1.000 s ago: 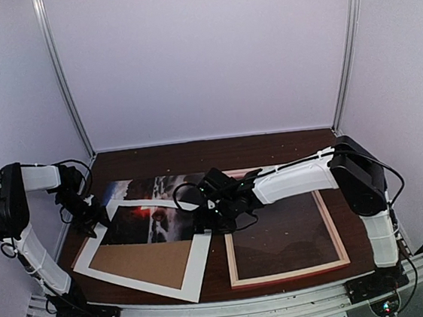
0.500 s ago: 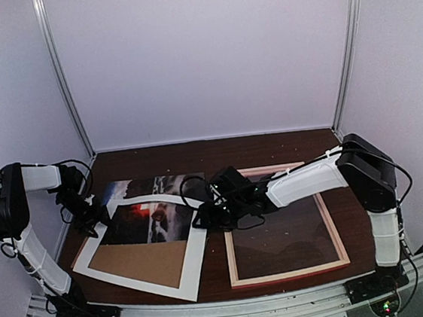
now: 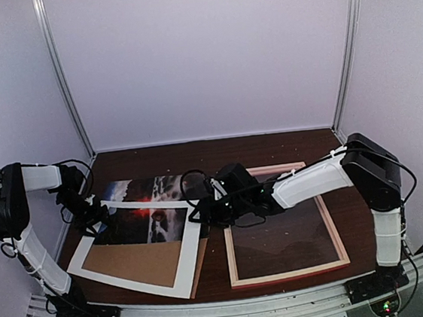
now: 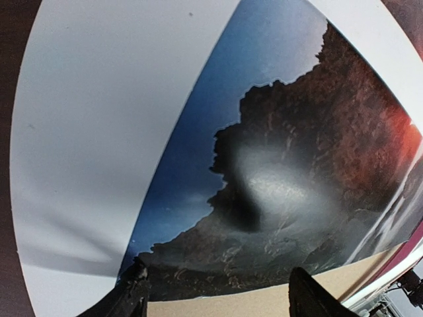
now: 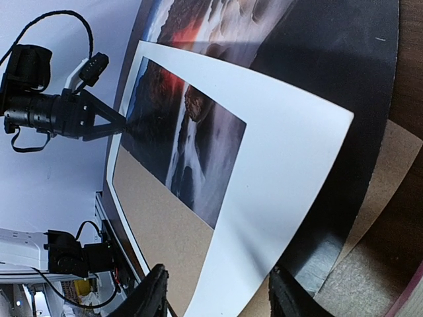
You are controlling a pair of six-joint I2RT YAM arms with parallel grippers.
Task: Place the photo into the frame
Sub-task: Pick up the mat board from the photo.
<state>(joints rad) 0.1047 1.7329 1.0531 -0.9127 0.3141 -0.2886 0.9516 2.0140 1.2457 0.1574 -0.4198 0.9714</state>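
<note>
One is held open, the other is closing: left gripper (image 4: 217,285) above the photo (image 4: 297,152), right gripper (image 5: 218,281) apparently set astride the white mat (image 5: 284,152).

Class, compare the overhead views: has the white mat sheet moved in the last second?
Yes. The white mat has slid left, away from the frame and its left rim, uncovering a strip of brown backing board.

The white-and-black left arm folds outward, its black two-finger left gripper (image 4: 218,271) spread wide. The matching right arm stretches leftward, its right gripper (image 5: 218,272) seemingly parted.
</note>
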